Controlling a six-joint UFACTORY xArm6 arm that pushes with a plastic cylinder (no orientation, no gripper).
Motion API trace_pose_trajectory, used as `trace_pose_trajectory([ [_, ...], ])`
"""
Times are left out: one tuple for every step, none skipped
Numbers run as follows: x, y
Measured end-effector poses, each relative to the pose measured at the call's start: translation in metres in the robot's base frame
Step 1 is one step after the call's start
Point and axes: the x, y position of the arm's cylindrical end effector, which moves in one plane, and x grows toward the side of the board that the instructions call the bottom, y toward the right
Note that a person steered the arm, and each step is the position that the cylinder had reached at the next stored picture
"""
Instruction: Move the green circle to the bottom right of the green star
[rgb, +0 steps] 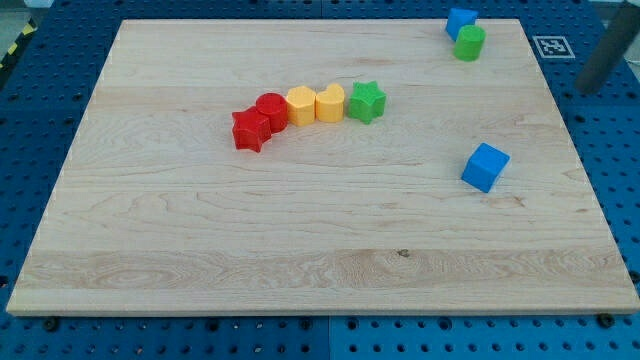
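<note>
While the green circle (469, 42) sits at the far right corner of the wooden board (200, 240), the task looks barely begun. Entry by entry:

Green circle: far right, touching a small blue block (460, 21) just behind it, shape unclear.

Green star (367, 101): mid-board, right end of a touching row; well apart from the circle.

Row, right to left: green star, yellow heart (330, 103), yellow block (301, 105) of rounded many-sided form, red circle (272, 109), red star (250, 130).

Blue cube (485, 167): alone, right of centre, nearer than the row.

Arm: only a blurred dark shape (607, 55) at the right edge, off the board; the tip is visible, to the right of all the blocks. There is no pincer on this rig to report.

Remaining, by my reckoning: the whole push, bringing the circle leftward and nearer, to rest near-right of the star.
</note>
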Motion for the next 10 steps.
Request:
trace_pose_trajectory([
  [-0.064,-0.042],
  [-0.080,-0.049],
  [-0.097,-0.074],
  [-0.099,-0.106],
  [-0.094,-0.127],
  [-0.076,-0.130],
  [-0.047,-0.130],
  [-0.016,-0.130],
  [0.021,-0.130],
  [0.039,-0.125],
])
